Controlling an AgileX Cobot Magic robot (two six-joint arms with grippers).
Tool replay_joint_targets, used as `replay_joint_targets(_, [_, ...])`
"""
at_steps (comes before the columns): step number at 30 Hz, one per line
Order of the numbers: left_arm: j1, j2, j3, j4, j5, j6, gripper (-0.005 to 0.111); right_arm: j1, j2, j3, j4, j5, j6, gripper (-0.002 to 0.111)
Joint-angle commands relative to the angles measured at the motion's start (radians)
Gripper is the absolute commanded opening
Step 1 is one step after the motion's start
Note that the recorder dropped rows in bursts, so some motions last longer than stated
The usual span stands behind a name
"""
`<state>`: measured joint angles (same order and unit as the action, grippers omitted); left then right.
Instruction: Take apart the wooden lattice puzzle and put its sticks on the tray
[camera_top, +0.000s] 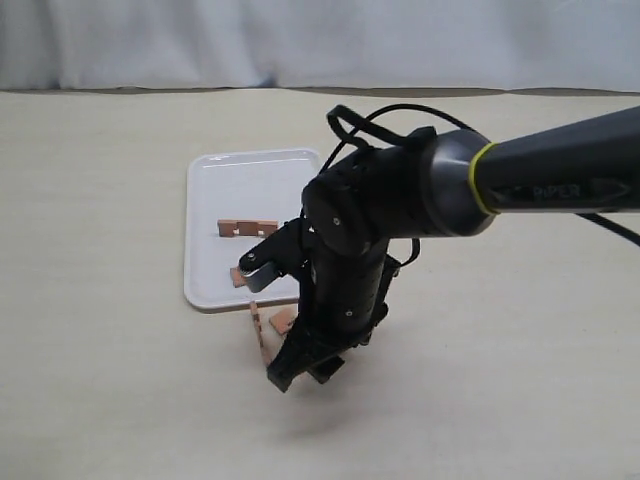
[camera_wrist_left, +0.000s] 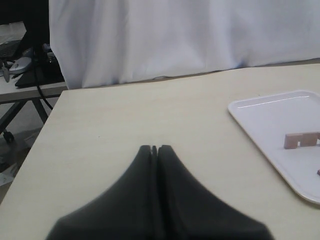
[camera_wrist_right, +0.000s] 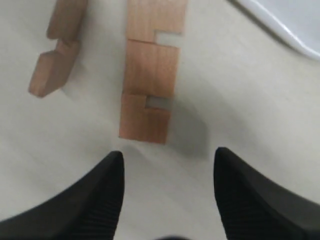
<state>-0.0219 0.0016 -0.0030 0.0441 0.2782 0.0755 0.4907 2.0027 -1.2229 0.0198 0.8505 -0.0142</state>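
No joined lattice puzzle shows, only separate sticks. On the white tray (camera_top: 215, 180) one stick (camera_top: 247, 228) lies flat, and a second (camera_top: 238, 277) peeks out from behind the arm. Two more sticks lie on the table just off the tray's near edge: a notched stick (camera_top: 258, 327) (camera_wrist_right: 149, 75) and another stick (camera_top: 283, 320) (camera_wrist_right: 56, 55). My right gripper (camera_top: 300, 372) (camera_wrist_right: 167, 162) points down just short of the notched stick, open and empty. My left gripper (camera_wrist_left: 156, 148) is shut on nothing, away from the tray (camera_wrist_left: 265, 125), where one stick (camera_wrist_left: 301, 139) shows.
The right arm (camera_top: 400, 200) reaches across the middle and covers the tray's near right corner. A white curtain (camera_top: 320, 40) hangs behind the table's far edge. A tray corner (camera_wrist_right: 290, 20) shows in the right wrist view. Clutter and cables (camera_wrist_left: 25, 65) lie beyond the table's side edge.
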Motion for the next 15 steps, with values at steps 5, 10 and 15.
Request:
replay_joint_targets(5, [-0.002, -0.002, 0.003, -0.003, -0.002, 0.001, 0.0, 0.099, -0.005, 0.002, -0.177, -0.105, 0.12, 0.052])
replay_joint_targets(10, [-0.002, -0.002, 0.003, -0.003, -0.002, 0.001, 0.0, 0.101, -0.003, 0.002, -0.197, -0.121, 0.166, 0.052])
replay_joint_targets(15, [-0.002, -0.002, 0.003, -0.003, -0.002, 0.001, 0.0, 0.101, 0.017, 0.002, -0.197, -0.133, 0.175, 0.052])
